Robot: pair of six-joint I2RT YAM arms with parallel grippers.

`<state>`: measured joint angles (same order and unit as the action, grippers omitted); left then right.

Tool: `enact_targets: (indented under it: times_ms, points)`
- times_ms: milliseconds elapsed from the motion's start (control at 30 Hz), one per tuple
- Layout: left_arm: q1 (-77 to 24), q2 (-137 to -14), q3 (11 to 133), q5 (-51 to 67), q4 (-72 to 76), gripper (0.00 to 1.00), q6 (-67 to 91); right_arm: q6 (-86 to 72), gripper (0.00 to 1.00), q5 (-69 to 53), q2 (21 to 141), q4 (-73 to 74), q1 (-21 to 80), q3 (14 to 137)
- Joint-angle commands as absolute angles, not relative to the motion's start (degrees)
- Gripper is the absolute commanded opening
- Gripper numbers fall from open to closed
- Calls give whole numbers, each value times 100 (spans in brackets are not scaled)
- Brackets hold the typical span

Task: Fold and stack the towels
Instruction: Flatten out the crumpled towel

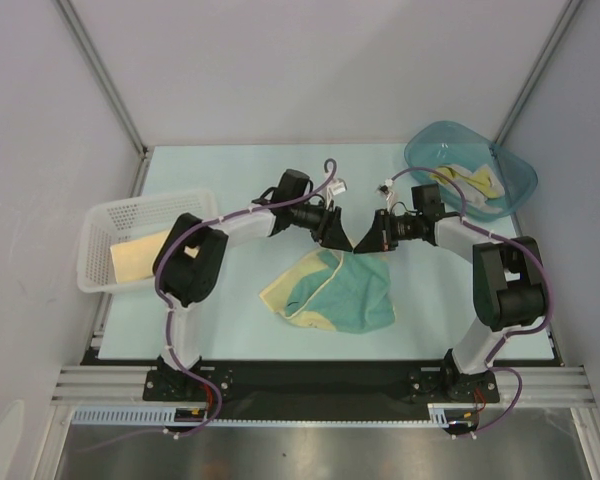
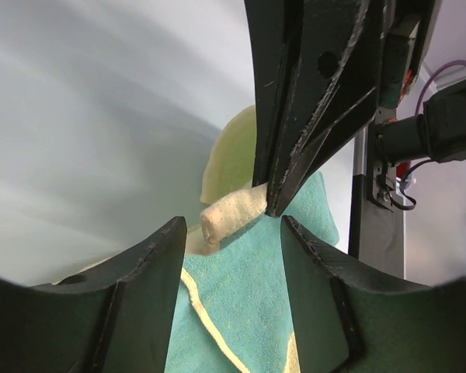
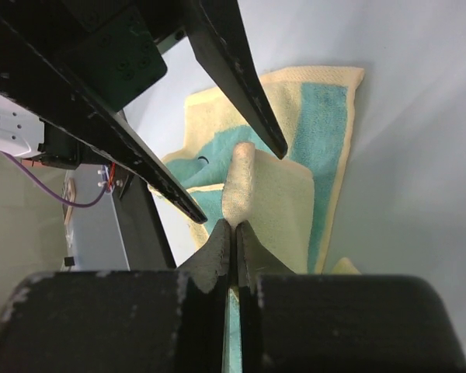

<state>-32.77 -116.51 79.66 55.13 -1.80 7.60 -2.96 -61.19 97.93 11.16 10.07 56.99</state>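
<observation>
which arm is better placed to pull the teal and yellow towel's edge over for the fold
Right. The right gripper is shut on a raised edge of the teal and yellow towel; the left gripper sits open beside it, holding nothing.

Three soft cloth items can be counted: one teal-and-pale-yellow terry towel point(image 1: 330, 293), one pale yellow folded cloth point(image 1: 140, 258) and one white-and-yellow cloth bundle point(image 1: 472, 183) — whether that bundle is a single piece or several cannot be told. There are two containers — one white mesh plastic basket point(image 1: 130, 212) and one teal translucent plastic tub point(image 1: 440, 145). There are two black-and-white jointed robot arms, the left arm point(image 1: 192, 262) and the right arm point(image 1: 507, 282).
</observation>
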Motion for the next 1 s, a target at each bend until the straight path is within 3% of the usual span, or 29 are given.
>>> enact_targets:
  times_ms: [0,100,133,233,300,400,533,733,967]
  points:
    - [-3313,-11716,8121,5924,79,56,764,-307,0,-6231,9712,923,1037,5722]
    - [-3331,-11716,8068,6055,316,35,975,-351,1,-6214,9765,905,1046,5730]
    - [-3331,-11707,8094,6056,308,21,1002,-369,2,-6144,9773,905,1046,5730]
    - [-3322,-11655,8191,6030,45,0,932,-631,18,-5925,9774,870,1020,5765]
    - [-3296,-11541,8191,5723,-306,0,774,-877,37,-5758,9756,765,871,5774]
    - [-3217,-11233,8218,4950,-1141,0,361,-1860,49,-5091,9686,519,415,5731]
    - [-2971,-10733,8017,3720,-1958,0,149,-2171,54,-4256,9484,571,263,5730]
    - [-2646,-10801,8339,2200,-2933,1,-165,-2013,57,-4088,9877,422,579,5774]
    - [-2461,-11109,8622,1811,-3234,0,-395,-1978,57,-3824,10519,369,975,6072]
